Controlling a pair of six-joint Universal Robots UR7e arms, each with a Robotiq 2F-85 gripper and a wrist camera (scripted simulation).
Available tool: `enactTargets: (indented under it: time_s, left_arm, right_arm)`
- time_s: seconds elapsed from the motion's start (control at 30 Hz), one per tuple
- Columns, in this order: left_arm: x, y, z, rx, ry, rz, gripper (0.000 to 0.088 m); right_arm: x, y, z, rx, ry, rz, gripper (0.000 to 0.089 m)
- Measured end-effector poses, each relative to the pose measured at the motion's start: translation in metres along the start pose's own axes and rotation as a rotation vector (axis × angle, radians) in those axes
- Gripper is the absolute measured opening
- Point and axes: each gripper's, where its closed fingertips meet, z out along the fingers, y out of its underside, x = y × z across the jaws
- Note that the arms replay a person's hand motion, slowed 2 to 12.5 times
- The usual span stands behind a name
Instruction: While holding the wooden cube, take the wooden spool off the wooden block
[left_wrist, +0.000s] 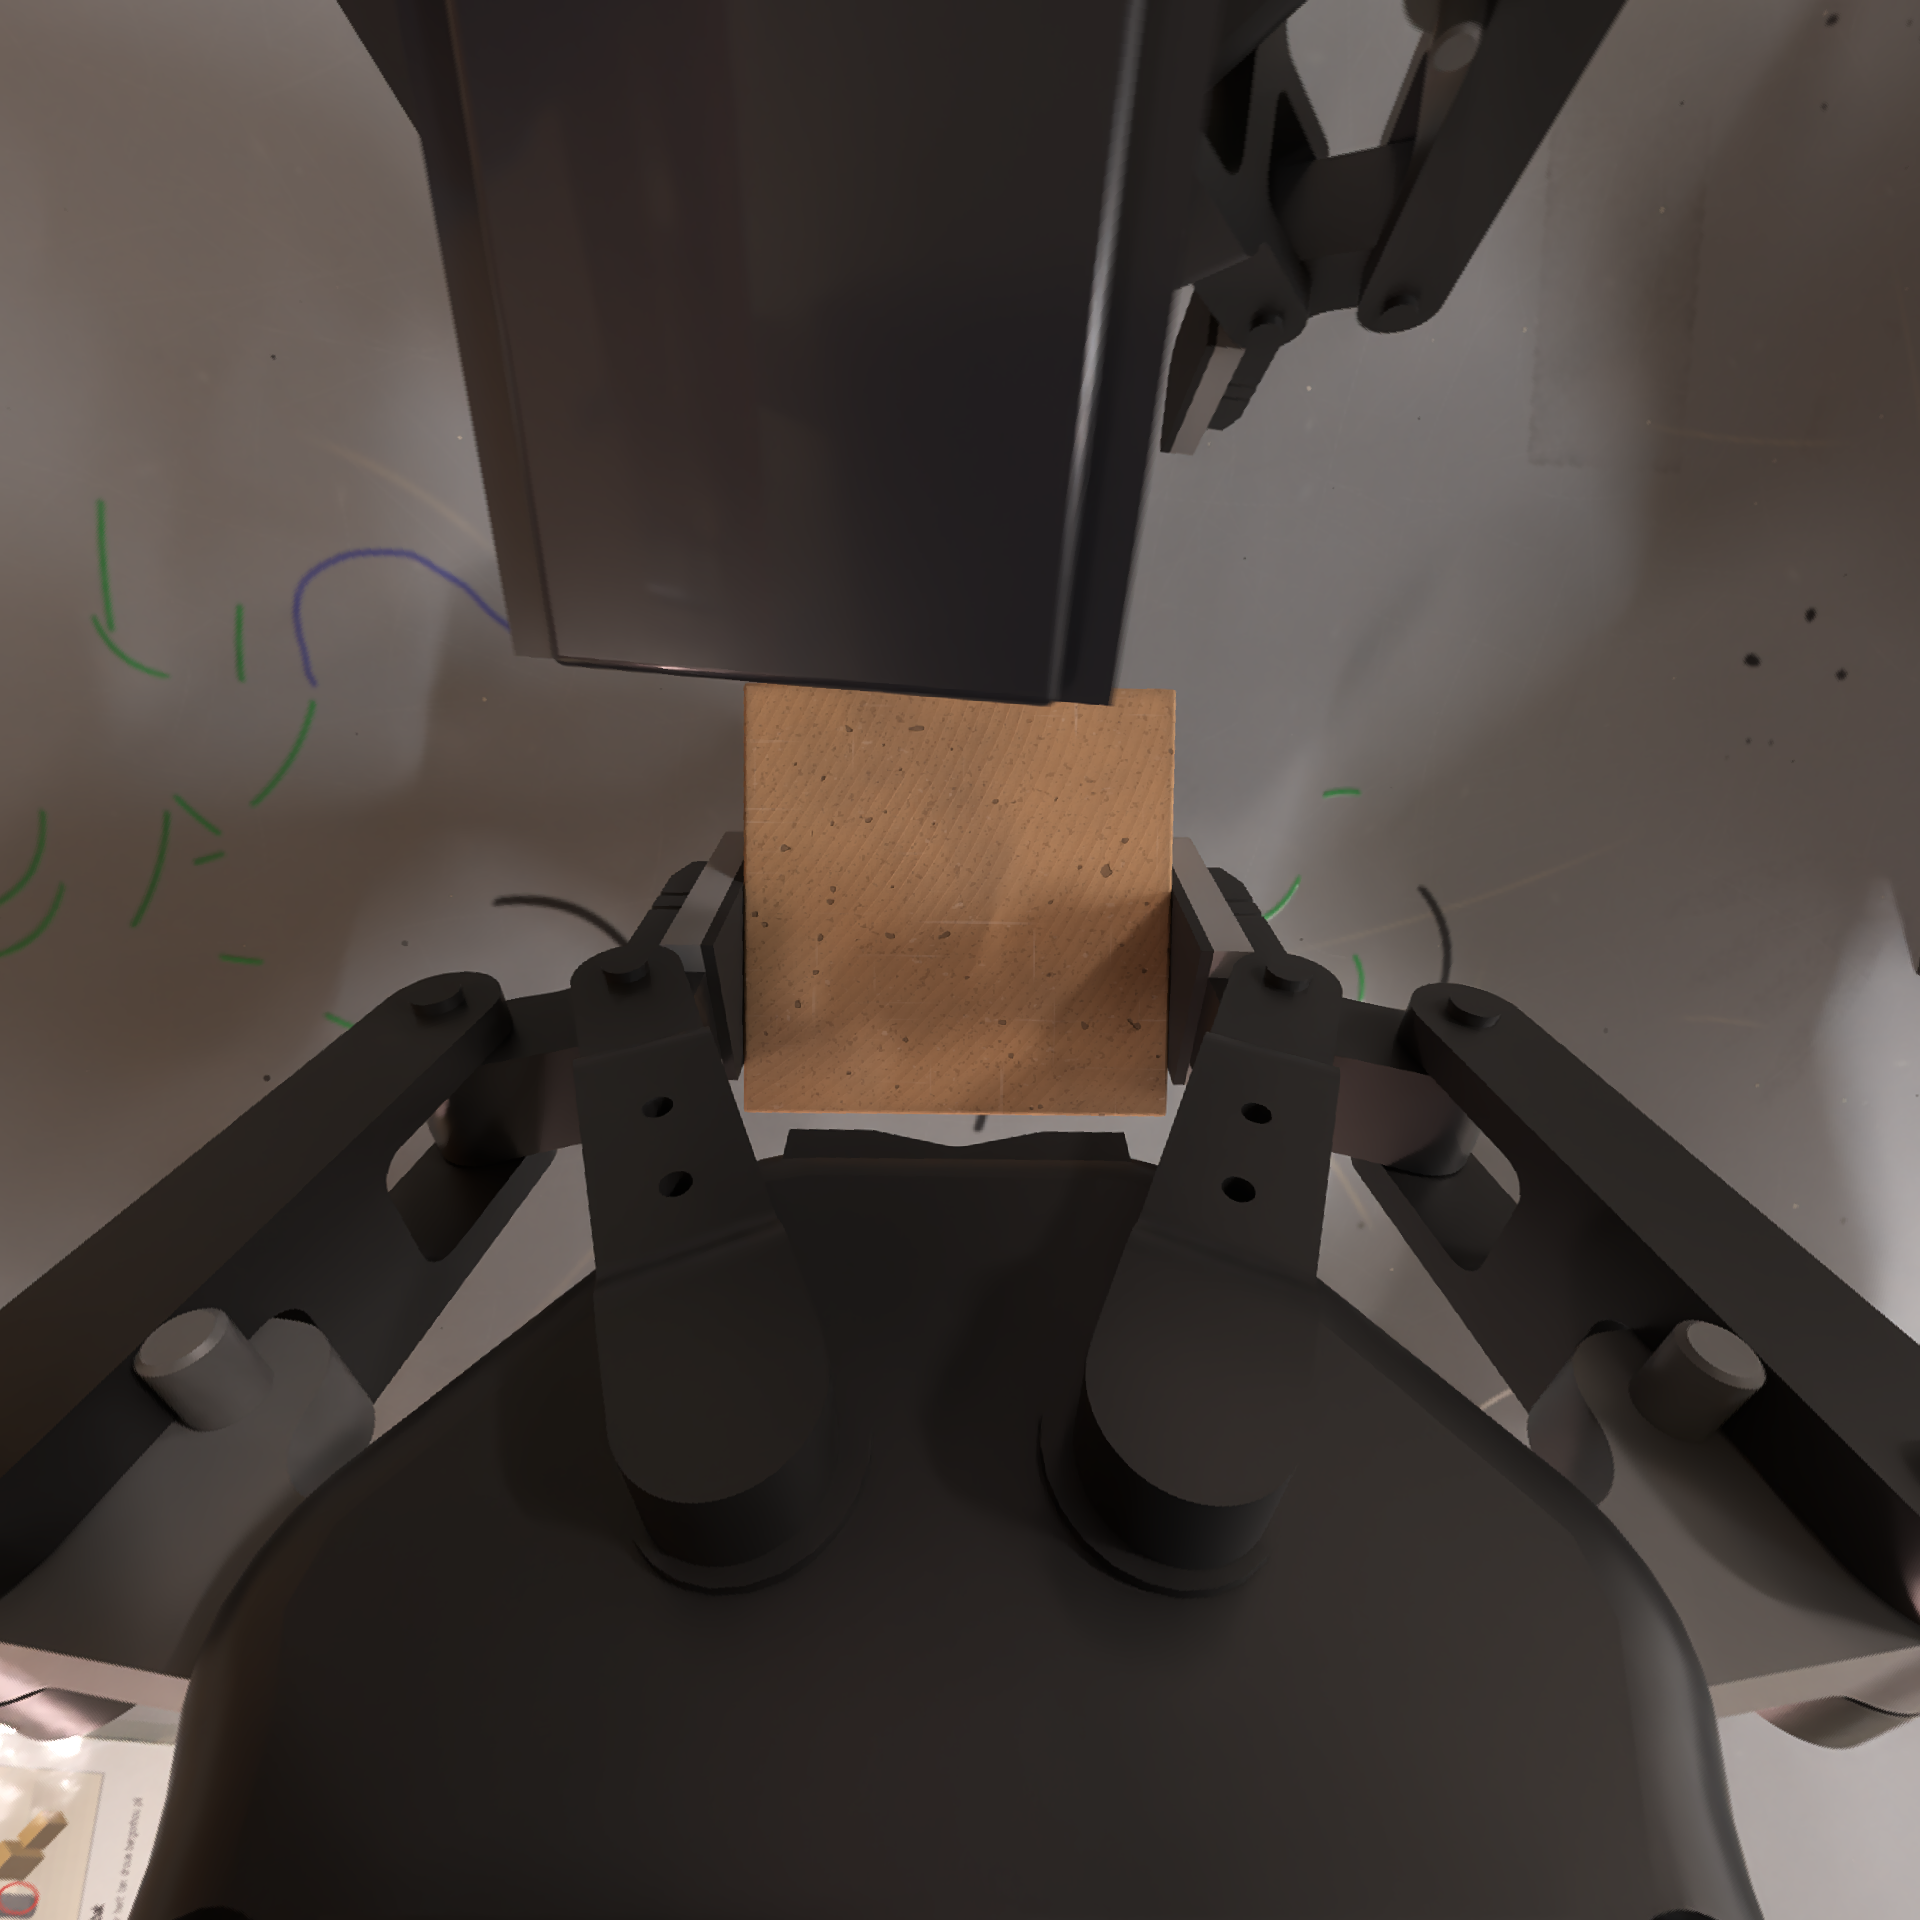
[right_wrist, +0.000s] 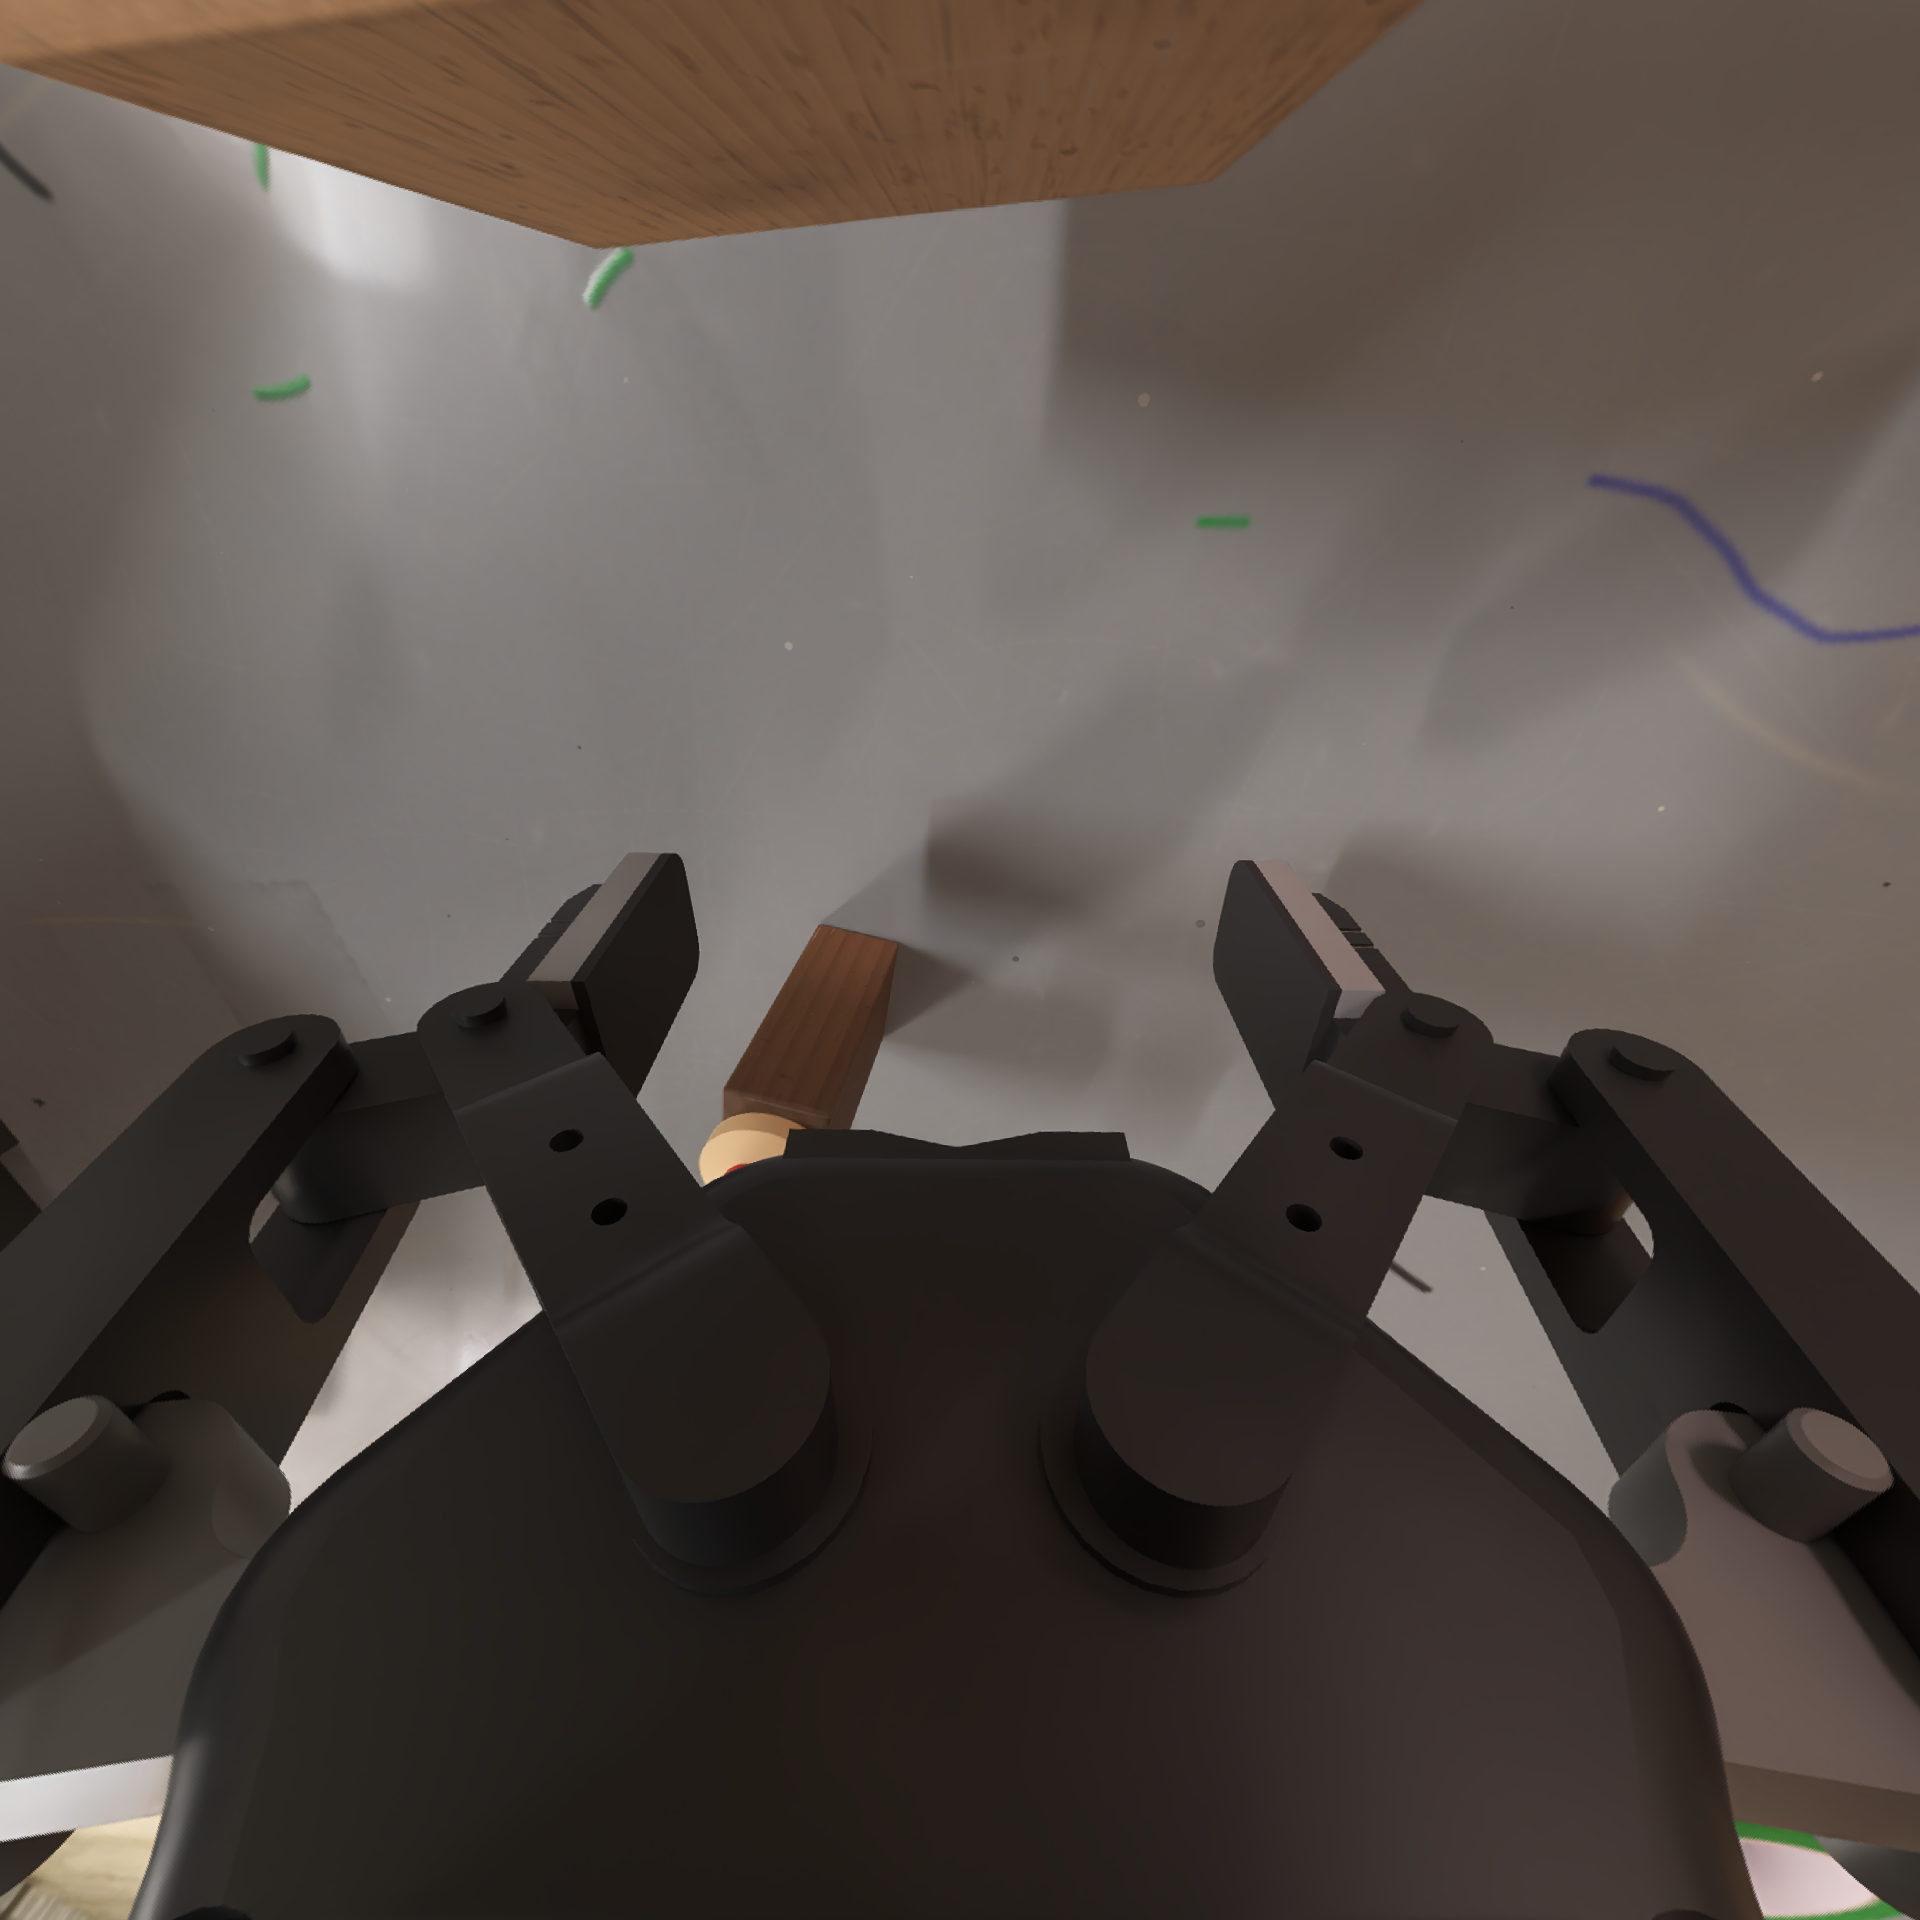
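Note:
In the left wrist view my left gripper (left_wrist: 956, 904) is shut on the light wooden cube (left_wrist: 956, 831), with a pad on each side face. The cube hangs above the grey table. The right gripper's dark housing (left_wrist: 790, 312) stands just beyond the cube. In the right wrist view my right gripper (right_wrist: 956, 920) is open and empty. A dark brown wooden block (right_wrist: 821, 1029) lies on the table below it, nearer the left finger. A pale wooden spool (right_wrist: 743, 1143) shows at the block's near end, mostly hidden behind my palm. The cube (right_wrist: 727, 104) fills the top edge.
The grey table (right_wrist: 935, 571) bears green and blue pen marks (left_wrist: 281, 748). A printed sheet (left_wrist: 62, 1829) lies at the bottom left corner of the left wrist view. The two grippers are close together.

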Motion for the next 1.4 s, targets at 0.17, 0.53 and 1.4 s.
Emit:
enactTargets:
  time_s: [0.17,0.53,1.4]
  left_arm:
    - [0.001,0.000,0.000,-0.001,0.001,0.004,0.0601]
    - [0.000,0.001,0.000,-0.002,0.001,0.002,0.0601]
    - [0.002,-0.001,-0.002,0.006,-0.003,0.014,0.0601]
  right_arm:
    - [0.004,0.002,0.005,0.020,-0.024,0.019,0.0854]
    - [0.005,0.007,0.005,0.057,-0.024,0.019,0.0854]
    - [-0.004,0.020,-0.006,0.109,0.038,0.064,0.0608]
